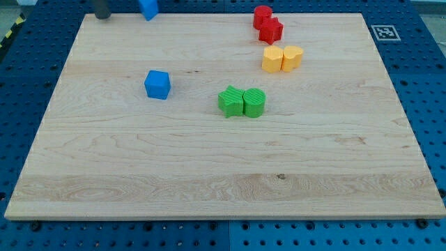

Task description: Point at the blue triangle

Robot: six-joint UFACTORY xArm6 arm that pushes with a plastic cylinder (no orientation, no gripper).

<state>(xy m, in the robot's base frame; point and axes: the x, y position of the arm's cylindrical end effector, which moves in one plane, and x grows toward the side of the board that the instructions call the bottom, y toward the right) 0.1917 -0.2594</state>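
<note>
The pale wooden board that serves as the surface [223,174] lies on a blue perforated table. At the view's top edge, left of centre, a small blue block [148,8] sits partly cut off by the frame; its tapering lower outline suggests it is the blue triangle the task names, though its full shape cannot be made out. Just to its left, my tip [102,17] rests at the board's top edge, a dark rod end near the triangle but apart from it, with bare wood between them. The arm carries no gripper, so there is nothing to be released or clenched.

A blue cube [157,84] stands well below, toward the board's left half. Near the middle, two green blocks [242,102] touch side by side. Toward the top right, two yellow blocks [282,58] touch each other, and just above them two red blocks [267,25] are pressed together.

By my judgement, the approach is nearly complete: my tip is already beside the target. The next move calls for a short slide toward the view's right, stopping close without nudging the triangle off the board's edge.
</note>
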